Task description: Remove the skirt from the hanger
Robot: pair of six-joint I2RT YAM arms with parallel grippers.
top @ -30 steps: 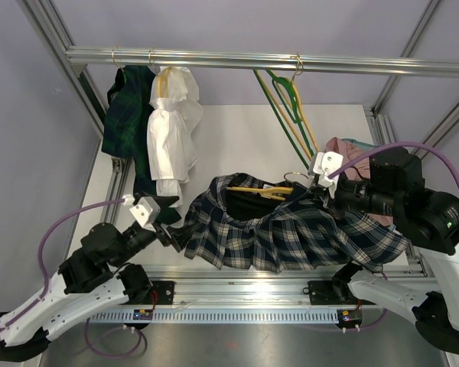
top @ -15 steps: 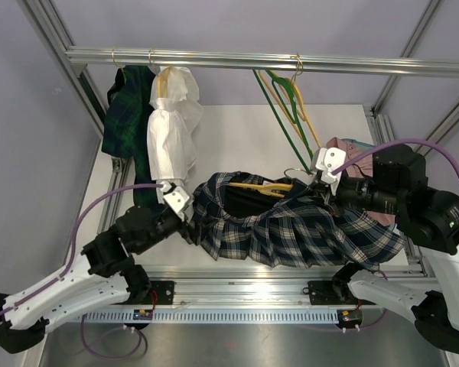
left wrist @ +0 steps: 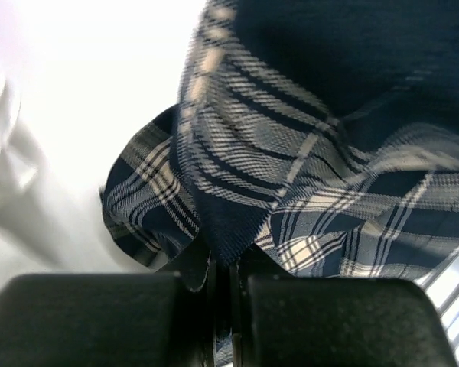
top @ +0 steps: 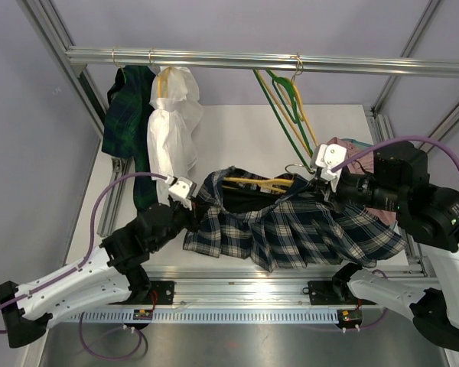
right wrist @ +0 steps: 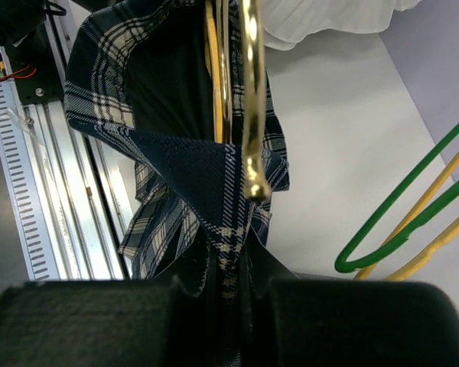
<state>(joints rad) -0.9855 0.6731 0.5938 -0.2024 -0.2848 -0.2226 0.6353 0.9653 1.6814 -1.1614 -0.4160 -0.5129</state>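
A navy plaid skirt hangs spread between my two grippers above the table's front, its waist held open. A yellow hanger lies across the open waist; in the right wrist view its gold hook stands just above the waistband. My left gripper is shut on the skirt's left waist edge. My right gripper is shut on the right waist edge, next to the hanger's hook.
A rail crosses the back with a dark plaid garment, a white shirt, and green and yellow empty hangers. A pink garment lies at the right behind my right arm. Metal frame posts stand at both sides.
My left arm has reached right and up to the skirt's left edge and closed on it, lifting that side. The right gripper has held still on the waistband.
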